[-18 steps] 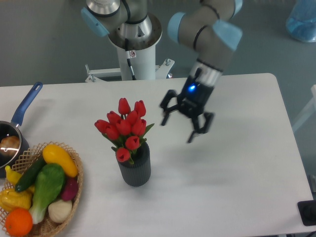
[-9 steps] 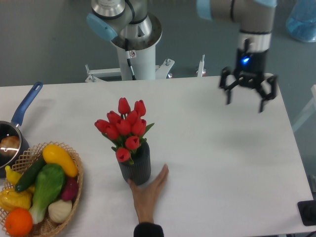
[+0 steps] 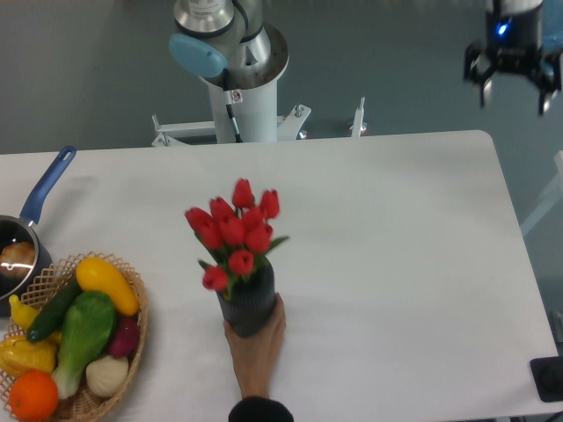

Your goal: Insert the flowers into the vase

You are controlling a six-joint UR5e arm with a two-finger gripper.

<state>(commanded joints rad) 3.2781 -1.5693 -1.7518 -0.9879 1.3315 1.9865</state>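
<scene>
At the left edge of the table (image 3: 396, 220), a blue-handled saucepan (image 3: 22, 237) sits partly out of view. Just in front of it, at the front left corner, stands a wicker basket (image 3: 132, 338) filled with coloured fruit and vegetables.

Near the middle of the table, somewhat toward the front edge, stands the vase (image 3: 249, 303), dark and ribbed. The flowers (image 3: 236, 233) are in it: red tulip heads with green leaves stand up out of its mouth, the bunch leaning slightly to the left. On this evidence the insertion appears complete. A person's hand (image 3: 255, 347) reaches in from the front edge and touches the vase at its base; whether it grips or merely steadies cannot be told.

Handling assessment: the bunch looks light and top-heavy against a small vase, so the assembly is judged liable to tip under side load. The stems and leaves appear soft and would bend or crush under a hard pinch; the heads should not be gripped at all. If the flowers need re-seating, the sound place to take hold is the gathered stems just above the vase mouth, with light force. The vase looks rigid, and its ribbing should give fair grip at mid-height.

Beyond the back right corner, high and well apart from the vase, hangs the gripper (image 3: 513, 75). Its fingers are spread and nothing is between them.
</scene>
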